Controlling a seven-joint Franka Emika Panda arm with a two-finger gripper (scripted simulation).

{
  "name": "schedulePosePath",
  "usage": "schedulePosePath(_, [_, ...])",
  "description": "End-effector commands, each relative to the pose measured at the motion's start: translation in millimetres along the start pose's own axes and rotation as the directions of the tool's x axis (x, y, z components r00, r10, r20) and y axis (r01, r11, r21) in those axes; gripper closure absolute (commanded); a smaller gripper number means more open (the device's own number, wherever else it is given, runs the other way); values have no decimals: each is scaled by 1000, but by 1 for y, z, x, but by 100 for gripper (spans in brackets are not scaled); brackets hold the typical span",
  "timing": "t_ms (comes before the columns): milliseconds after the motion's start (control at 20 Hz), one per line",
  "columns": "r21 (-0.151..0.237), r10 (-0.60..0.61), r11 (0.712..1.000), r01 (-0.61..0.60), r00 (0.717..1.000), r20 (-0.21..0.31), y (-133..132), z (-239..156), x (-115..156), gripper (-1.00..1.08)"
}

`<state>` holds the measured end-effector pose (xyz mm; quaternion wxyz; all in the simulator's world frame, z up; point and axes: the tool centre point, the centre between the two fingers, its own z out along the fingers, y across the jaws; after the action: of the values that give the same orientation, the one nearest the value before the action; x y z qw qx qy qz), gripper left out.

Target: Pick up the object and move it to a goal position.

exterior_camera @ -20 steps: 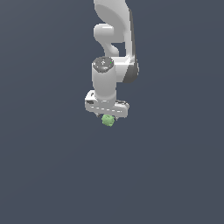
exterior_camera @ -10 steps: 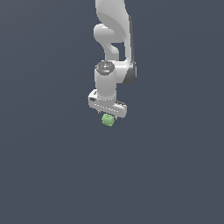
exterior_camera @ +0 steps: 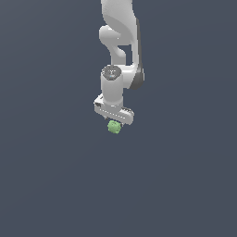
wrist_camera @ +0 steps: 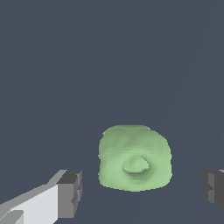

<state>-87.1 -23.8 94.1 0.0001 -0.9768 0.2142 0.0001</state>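
1. The white arm (exterior_camera: 121,32) comes down from the top edge of the exterior view, bends at a rounded joint and ends in an upright wrist section (exterior_camera: 112,89) with a dark round cap on top.
2. The gripper (exterior_camera: 114,124) hangs below that wrist and points straight down; its flat white body is slightly tilted, lower toward the exterior view's right.
3. In the wrist view the two grey fingertips (wrist_camera: 70,193) stand well apart, with a clear gap on each inner side; neither pad touches anything.
4. The fingers themselves are too small to make out in the exterior view.
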Motion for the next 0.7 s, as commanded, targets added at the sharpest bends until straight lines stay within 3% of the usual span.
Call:
schedulePosePath(0, [0, 1, 1000, -1, 1000, 0, 0, 4, 0, -92])
schedulePosePath(650, [0, 4, 1000, -4, 1000, 0, 1, 49, -1, -92])
